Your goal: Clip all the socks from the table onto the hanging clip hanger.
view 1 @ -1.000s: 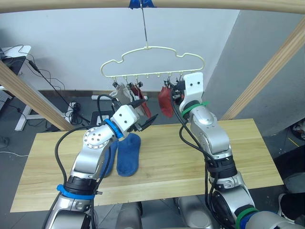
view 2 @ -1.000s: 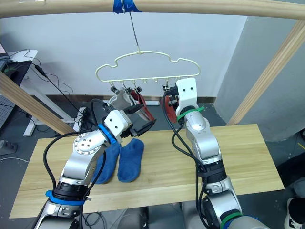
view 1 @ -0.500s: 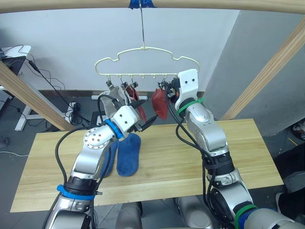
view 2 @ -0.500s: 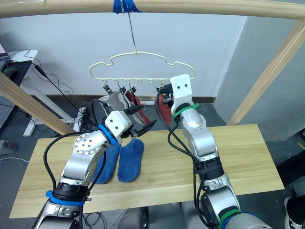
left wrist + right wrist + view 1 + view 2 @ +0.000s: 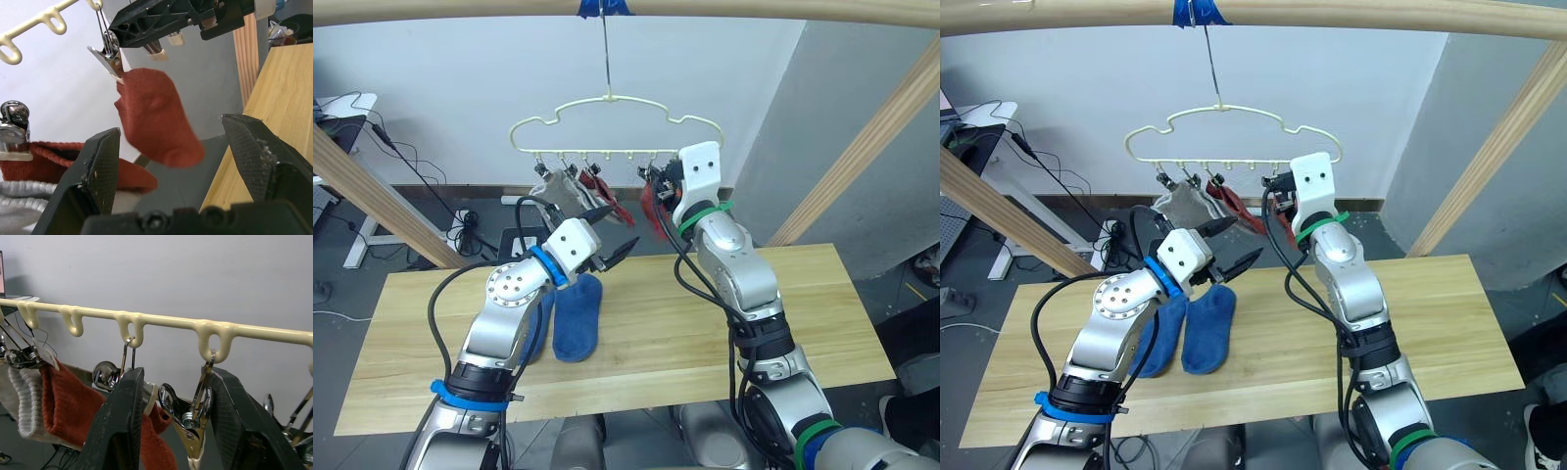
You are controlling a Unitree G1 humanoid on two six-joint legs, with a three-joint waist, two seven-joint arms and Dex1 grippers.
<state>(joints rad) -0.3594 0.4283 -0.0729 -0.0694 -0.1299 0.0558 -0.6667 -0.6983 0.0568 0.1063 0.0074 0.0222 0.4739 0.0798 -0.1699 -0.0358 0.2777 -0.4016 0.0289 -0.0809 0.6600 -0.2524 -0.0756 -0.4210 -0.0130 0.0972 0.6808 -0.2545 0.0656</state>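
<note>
The pale yellow clip hanger (image 5: 617, 150) hangs from the top pole by its long hook. On its clips hang two light grey socks (image 5: 556, 191) and two rust-red socks (image 5: 598, 185) (image 5: 156, 122). Two blue socks (image 5: 576, 315) (image 5: 540, 328) lie side by side on the table (image 5: 783, 294), one partly behind my left arm. My left gripper (image 5: 622, 225) is open and empty in the air above the blue socks, just below the hanging socks. My right gripper (image 5: 658, 179) is up at the clip row, open, with a metal clip (image 5: 193, 428) between its fingers (image 5: 120, 426).
Round wooden frame poles run across the top (image 5: 754, 8) and slant down at the left (image 5: 372, 201) and right (image 5: 862, 147). A desk with cables (image 5: 342, 108) stands beyond the table's far left. The table's right half is bare wood.
The hanger has swung to the left together with my right gripper. The rust-red sock by that gripper now hangs from its clip and sways. My left gripper barely moved.
</note>
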